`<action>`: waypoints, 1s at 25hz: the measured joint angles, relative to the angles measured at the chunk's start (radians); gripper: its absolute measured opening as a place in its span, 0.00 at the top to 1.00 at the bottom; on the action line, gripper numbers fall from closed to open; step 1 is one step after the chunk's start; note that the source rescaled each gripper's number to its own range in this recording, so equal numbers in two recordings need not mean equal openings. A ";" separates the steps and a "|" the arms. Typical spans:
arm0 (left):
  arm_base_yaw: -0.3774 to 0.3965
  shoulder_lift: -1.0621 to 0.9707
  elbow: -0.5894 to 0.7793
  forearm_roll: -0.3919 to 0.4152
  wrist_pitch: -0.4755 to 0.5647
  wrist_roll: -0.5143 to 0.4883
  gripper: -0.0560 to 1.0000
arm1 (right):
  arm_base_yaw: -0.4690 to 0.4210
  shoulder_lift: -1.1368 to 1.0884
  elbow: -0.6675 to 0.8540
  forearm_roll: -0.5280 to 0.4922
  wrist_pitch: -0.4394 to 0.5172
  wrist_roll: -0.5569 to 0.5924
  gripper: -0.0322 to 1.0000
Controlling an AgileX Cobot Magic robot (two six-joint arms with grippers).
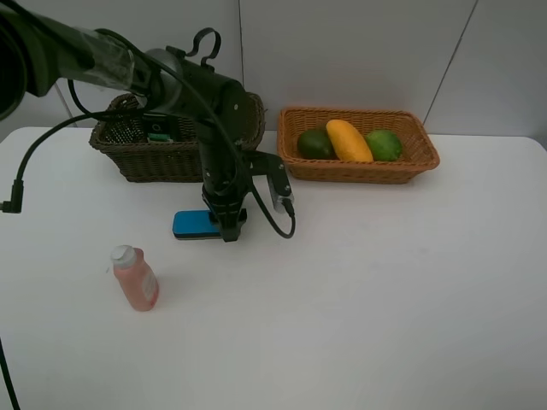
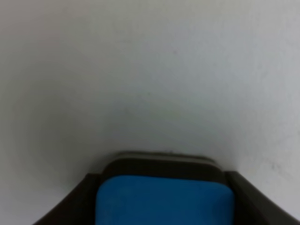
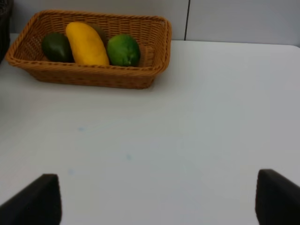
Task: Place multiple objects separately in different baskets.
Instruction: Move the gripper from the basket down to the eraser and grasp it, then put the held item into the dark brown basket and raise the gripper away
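Note:
A blue eraser [image 1: 195, 224] lies on the white table in front of the dark basket [image 1: 137, 162]. My left gripper [image 1: 227, 224] stands straight down over its right end. In the left wrist view the eraser [image 2: 164, 199] fills the gap and both dark fingers [image 2: 82, 201] press against its sides. A pink white-capped bottle [image 1: 135, 278] lies on the table nearer the front left. The orange basket [image 1: 363, 171] holds a dark avocado [image 1: 314, 143], a yellow mango [image 1: 349, 139] and a bright green fruit [image 1: 385, 145]. My right gripper [image 3: 154, 201] is open over bare table.
Something green [image 1: 158, 134] shows inside the dark basket, partly hidden by the left arm. A black cable [image 1: 21, 171] hangs from the left arm to the table at the far left. The right arm is outside the exterior high view.

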State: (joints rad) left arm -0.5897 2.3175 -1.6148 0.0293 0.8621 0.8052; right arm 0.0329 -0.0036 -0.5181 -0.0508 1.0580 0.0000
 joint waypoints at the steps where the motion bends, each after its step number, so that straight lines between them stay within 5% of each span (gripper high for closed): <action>1: 0.000 0.000 0.000 0.000 0.000 0.000 0.39 | 0.000 0.000 0.000 0.000 0.000 0.000 0.01; 25: 0.000 -0.125 0.000 -0.001 0.012 0.000 0.39 | 0.000 0.000 0.000 0.000 0.000 0.000 0.01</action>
State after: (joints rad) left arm -0.5897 2.1929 -1.6148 0.0285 0.8739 0.8052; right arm 0.0329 -0.0036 -0.5181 -0.0508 1.0580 0.0000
